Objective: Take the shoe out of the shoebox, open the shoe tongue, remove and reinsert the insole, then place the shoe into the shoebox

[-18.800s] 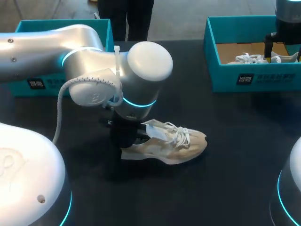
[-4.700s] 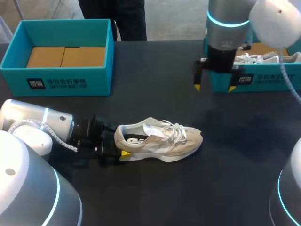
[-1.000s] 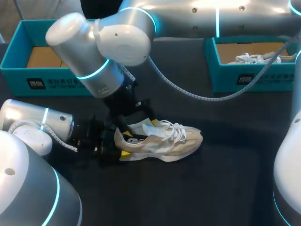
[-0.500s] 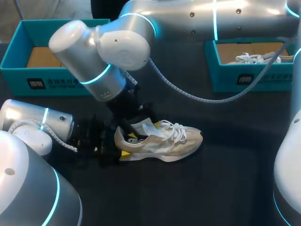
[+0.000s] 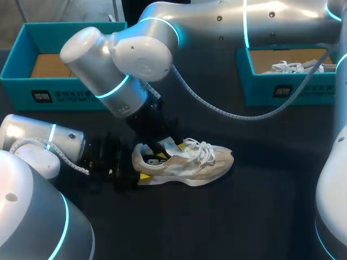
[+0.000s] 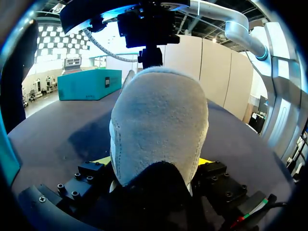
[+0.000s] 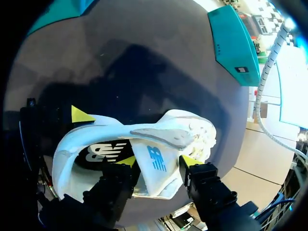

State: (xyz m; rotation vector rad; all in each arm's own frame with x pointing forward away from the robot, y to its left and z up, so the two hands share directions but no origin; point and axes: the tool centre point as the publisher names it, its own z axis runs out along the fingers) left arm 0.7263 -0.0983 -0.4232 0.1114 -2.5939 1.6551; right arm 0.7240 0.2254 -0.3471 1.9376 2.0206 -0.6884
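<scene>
1. Two claws on one sneaker, resting on its sole near the middle of the black table, toe to the right, heel to the left.
2. Compared with a few seconds ago: brought the right arm over from the right shoebox and down onto the mouth of the sneaker. Within the last second, eased the right gripper slightly up and to the right, closing its still-open fingers around the shoe tongue.
3. Reading for the task: already out of the box. Probably in the middle of opening the tongue, judging by the raised flap. Pulling out and refitting the insole not yet done, with it lying flat inside the shoe, exposed behind the lifted tongue.
4. Right gripper, by its wrist view: apparently closing on the tongue at its two side edges, one yellow tip over the shoe's opening and the other at the far side of the tongue. Hovering just above the collar, not down at the insole.
5. Left gripper: lying low on the table at the left, clamped on the heel from both sides near the sole, pinning the sneaker in place.
6. Left shoebox well apart at the far left. Right shoebox at the far right, holding a second white sneaker.
</scene>
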